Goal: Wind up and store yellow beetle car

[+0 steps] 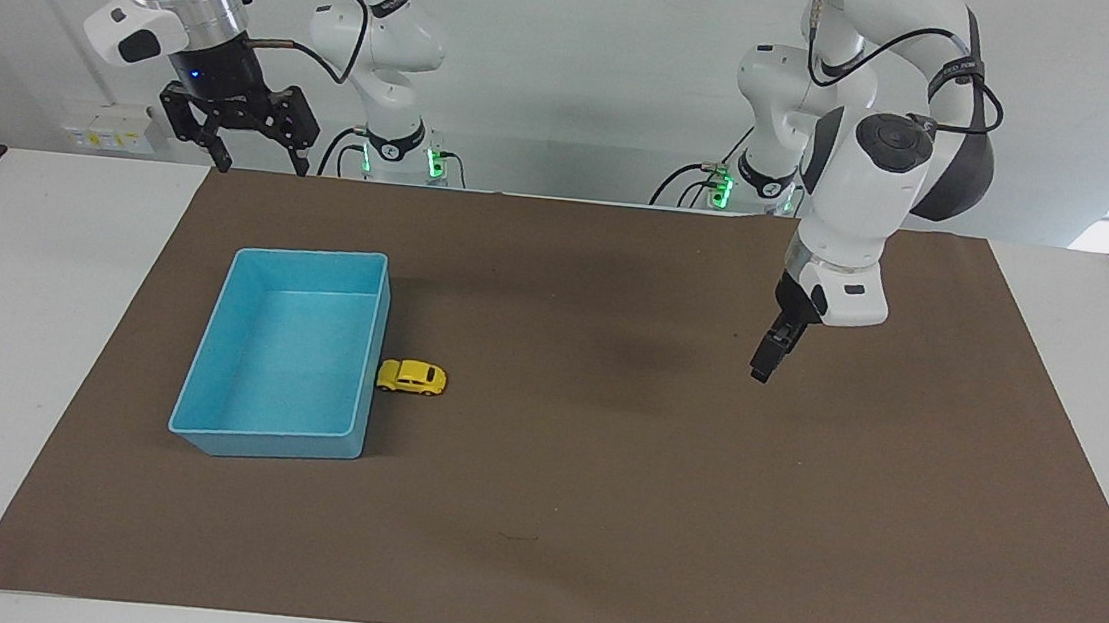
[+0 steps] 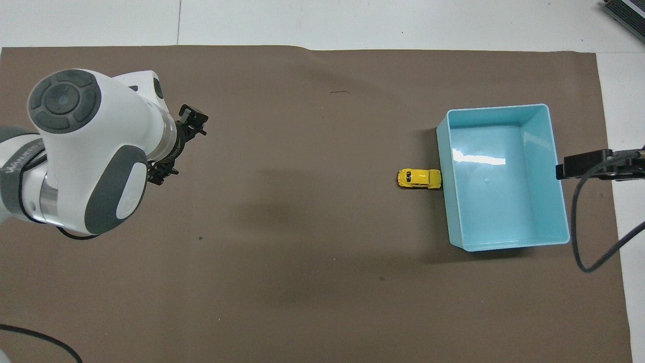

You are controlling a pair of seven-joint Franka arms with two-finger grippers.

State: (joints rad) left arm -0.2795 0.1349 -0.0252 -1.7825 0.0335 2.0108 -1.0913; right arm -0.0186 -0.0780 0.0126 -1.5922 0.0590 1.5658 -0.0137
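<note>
The tiny yellow beetle car [image 1: 411, 377] [image 2: 418, 178] sits on the brown mat, against the light-blue bin's [image 1: 314, 253] [image 2: 496, 107] wall that faces the left arm's end of the table. Nothing lies in the bin. My left gripper [image 1: 762, 363] [image 2: 179, 147] hangs open and empty over bare mat toward the left arm's end, well away from the car. High over the mat's edge at the right arm's end of the table, beside the bin, my right gripper [image 1: 261, 166] is open and holds nothing.
The brown mat [image 1: 597, 516] [image 2: 302, 237] covers most of the white table [image 1: 33, 306]. A black cable [image 2: 589, 252] trails from the right hand over the table's edge beside the bin.
</note>
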